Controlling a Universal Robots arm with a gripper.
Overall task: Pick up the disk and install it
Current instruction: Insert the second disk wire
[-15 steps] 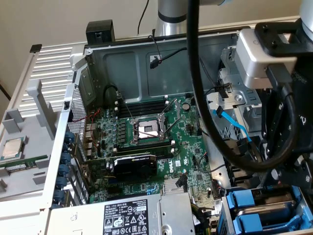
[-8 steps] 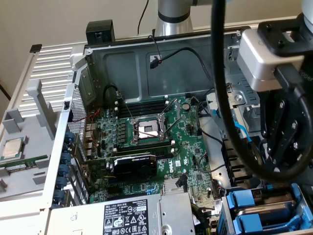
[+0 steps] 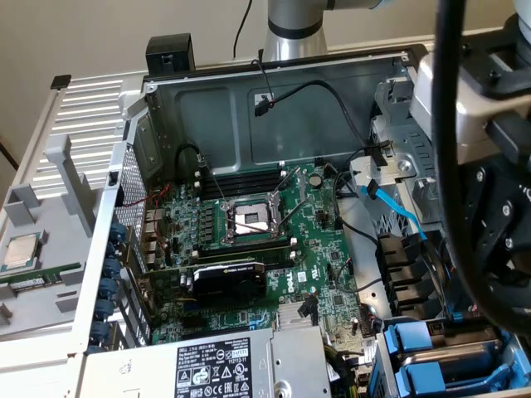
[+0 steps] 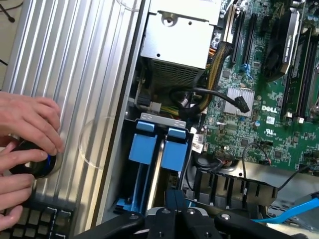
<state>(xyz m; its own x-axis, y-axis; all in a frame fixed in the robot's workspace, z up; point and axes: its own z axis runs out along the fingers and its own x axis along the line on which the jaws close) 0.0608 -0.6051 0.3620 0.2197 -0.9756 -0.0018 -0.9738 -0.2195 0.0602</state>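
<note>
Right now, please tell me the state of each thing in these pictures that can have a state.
End effector: fingers shut together, holding nothing, above the drive bay.
Blue drive carriers: two, seated side by side in the bay.
Computer case: open, side panel off.
CPU socket: empty, latch raised.
CPU chip: lying outside the case.
Blue SATA cable: loose, unplugged at one end.
Person's hands: resting on a round controller.
</note>
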